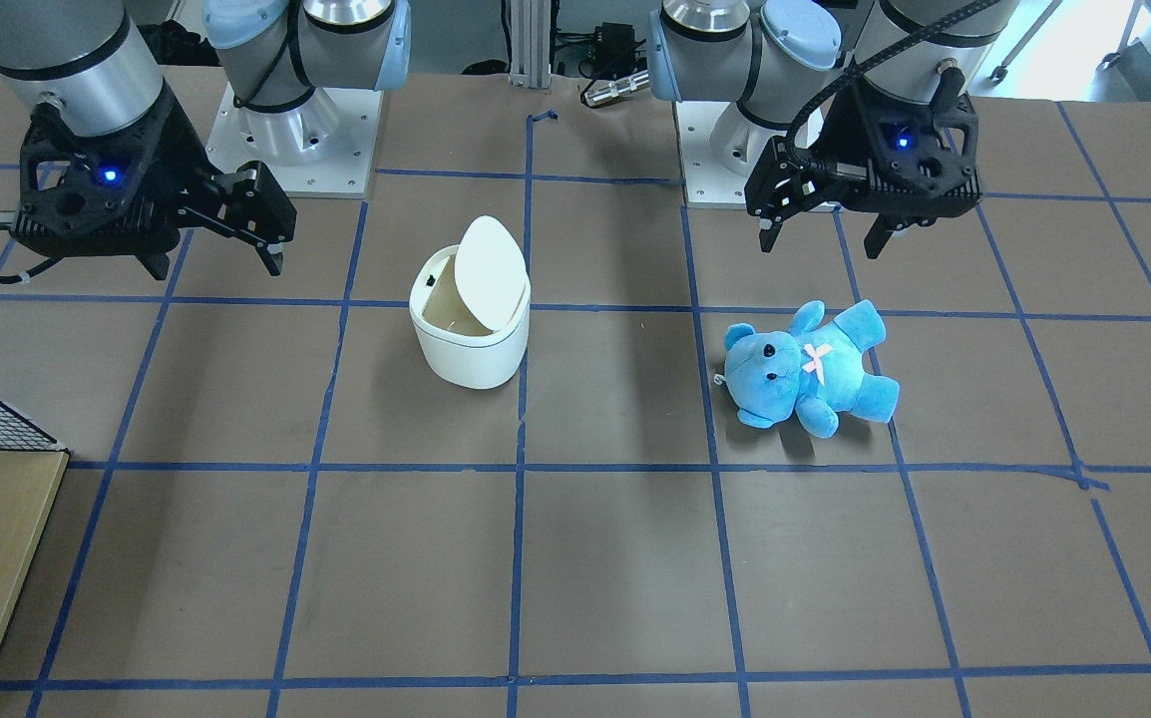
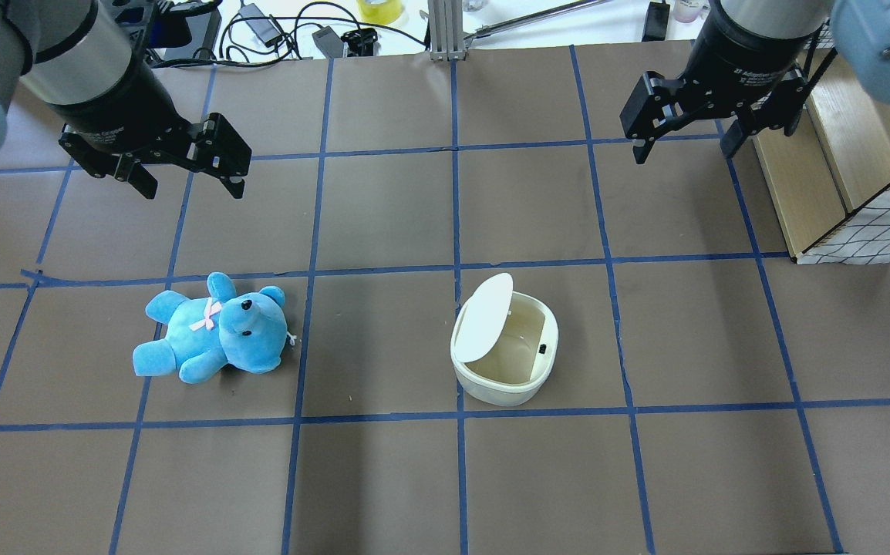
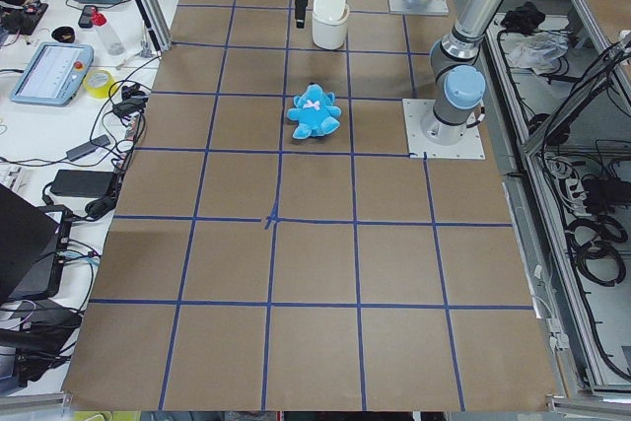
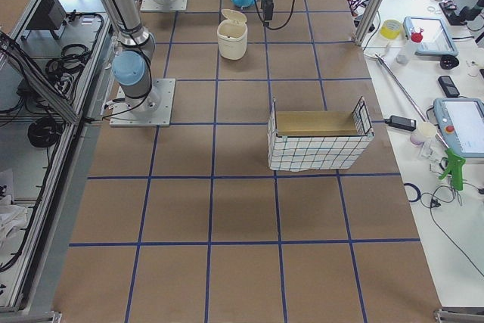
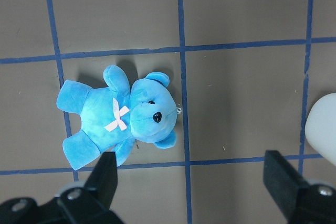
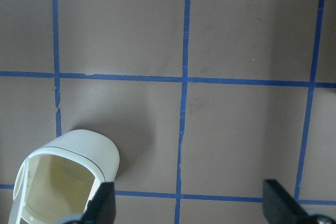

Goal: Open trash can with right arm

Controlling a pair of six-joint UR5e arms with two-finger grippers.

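Observation:
The white trash can (image 1: 466, 349) stands near the table's middle with its flip lid (image 1: 487, 272) tipped up, showing the beige inside (image 2: 510, 347). My right gripper (image 1: 214, 265) is open and empty. It hangs above the table, apart from the can, on the robot's side of it and toward the right. It also shows in the overhead view (image 2: 682, 154). In the right wrist view the can (image 6: 86, 153) is at lower left, beside the open fingers (image 6: 102, 205). My left gripper (image 1: 820, 247) is open and empty, above the blue plush bear (image 1: 810, 367).
The blue bear (image 2: 210, 330) lies on its back on the left half of the table. A wire-sided wooden box (image 2: 854, 193) stands at the right edge, just beyond the right gripper. Blue tape lines grid the brown table top (image 2: 383, 462).

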